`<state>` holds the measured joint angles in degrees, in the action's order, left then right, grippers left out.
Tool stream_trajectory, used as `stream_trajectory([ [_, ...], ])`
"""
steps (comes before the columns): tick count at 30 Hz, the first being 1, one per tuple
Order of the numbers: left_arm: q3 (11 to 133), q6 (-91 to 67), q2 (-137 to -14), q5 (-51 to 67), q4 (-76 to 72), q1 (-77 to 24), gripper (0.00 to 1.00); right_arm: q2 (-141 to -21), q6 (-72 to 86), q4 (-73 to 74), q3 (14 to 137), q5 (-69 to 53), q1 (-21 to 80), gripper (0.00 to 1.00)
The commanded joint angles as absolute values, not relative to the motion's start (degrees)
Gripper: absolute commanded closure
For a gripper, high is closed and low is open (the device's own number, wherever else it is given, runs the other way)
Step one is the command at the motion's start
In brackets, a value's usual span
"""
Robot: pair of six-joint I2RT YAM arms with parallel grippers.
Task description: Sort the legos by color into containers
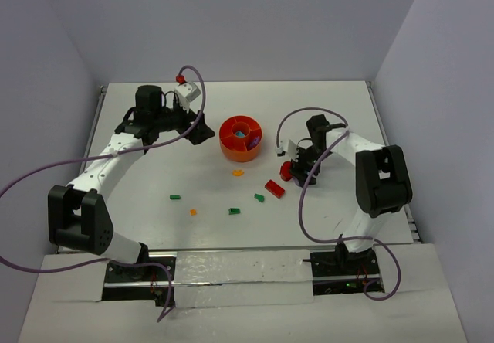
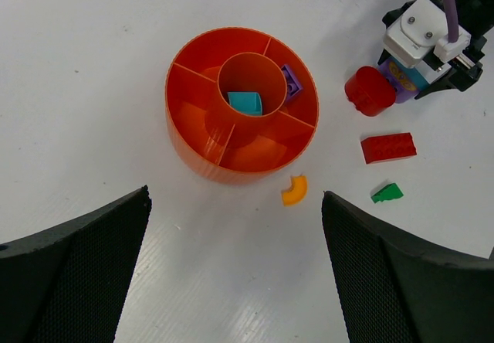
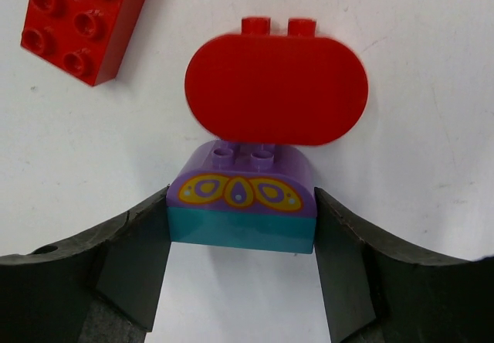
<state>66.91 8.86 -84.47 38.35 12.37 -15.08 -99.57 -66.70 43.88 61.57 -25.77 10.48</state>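
The orange divided bowl [image 1: 240, 138] [image 2: 185, 127] stands mid-table, with a teal block [image 2: 245, 102] in its hub and a purple one [image 2: 291, 84] in a wedge. To its right, my right gripper [image 1: 302, 171] [image 3: 241, 231] is low on the table, both pads touching the sides of a purple-and-teal block [image 3: 241, 204]. That block rests against the red round piece [image 3: 276, 88] [image 1: 286, 171]. A red brick [image 1: 274, 188] [image 3: 81, 18] lies beside them. My left gripper [image 1: 202, 133] [image 2: 235, 266] hangs open and empty left of the bowl.
Small green legos [image 1: 175, 198] [image 1: 235, 211] [image 1: 259, 198] and orange ones [image 1: 238, 173] [image 1: 193, 212] are scattered in front of the bowl. A curved orange piece [image 2: 295, 190] lies close to the bowl's wall. Grey walls close in the table on three sides.
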Motion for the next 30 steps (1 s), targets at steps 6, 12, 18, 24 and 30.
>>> stream_trajectory([
  [6, 66.82, -5.77, -80.16, 42.63, 11.73, -15.56, 0.04, -85.71, -59.92, 49.15, 66.88, -30.76, 9.04, 1.00],
  [12, 66.06, -15.65, -78.38, 46.40, 12.27, -16.83, 0.04, -79.92, -47.86, 48.17, 72.82, -30.85, 16.48, 1.00],
  [18, 71.46, -17.41, -81.31, 44.83, 17.99, -23.74, 0.05, -77.43, -39.27, 43.23, 74.27, -24.89, 26.55, 1.00],
  [24, 73.52, -20.38, -84.98, 44.99, 18.64, -28.87, 0.08, -76.33, -36.04, 40.25, 75.01, -21.19, 32.80, 1.00],
  [30, 74.82, -23.93, -88.97, 47.48, 17.16, -30.97, 0.10, -76.55, -34.98, 39.26, 75.32, -16.25, 38.20, 1.00],
])
